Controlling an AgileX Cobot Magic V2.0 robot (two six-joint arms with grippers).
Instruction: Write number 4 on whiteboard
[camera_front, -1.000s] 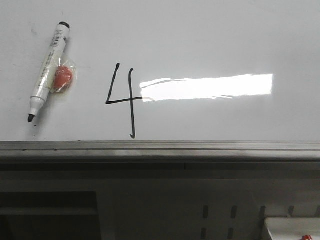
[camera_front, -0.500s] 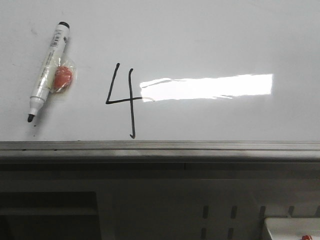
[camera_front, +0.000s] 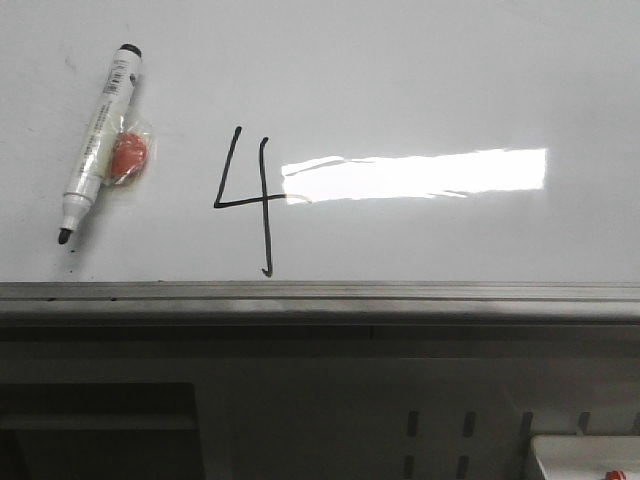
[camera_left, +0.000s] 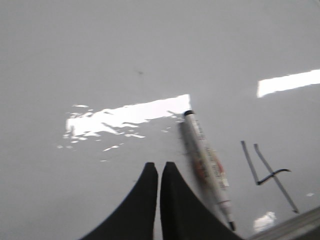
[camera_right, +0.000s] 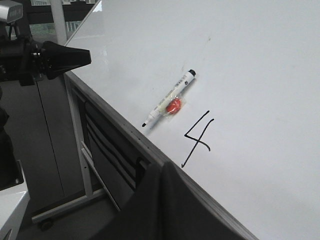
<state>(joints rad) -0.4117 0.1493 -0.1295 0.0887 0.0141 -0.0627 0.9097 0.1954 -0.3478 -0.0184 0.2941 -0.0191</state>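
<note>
The 4 (camera_front: 245, 197) is drawn in thin black line on the whiteboard (camera_front: 420, 70), its hooked tail ending just above the grey rail (camera_front: 320, 293). Judged from that, the writing itself looks done.

A marker (camera_front: 96, 142) lies flat on the board, well to the left of the 4, uncapped, tip pointing toward the rail, with a small red piece (camera_front: 128, 157) in clear wrap touching its barrel on the side nearer the 4. The marker looks light, stiff and smooth. If it must be lifted again, the mid-barrel is the likely place to pinch, though the red piece sits right there and could get caught in the grip. The glossy board may let the marker skid or roll under a nudge. The ink of the 4 could smear if anything brushes it.

The left claw (camera_left: 159, 172) hangs off the rail side of the board, away from the marker, its fingers pressed together on nothing. The right claw (camera_right: 161, 175) sits off the rail side of the 4, also closed and empty. Nothing lies between the marker and the 4 except the red piece.
</note>
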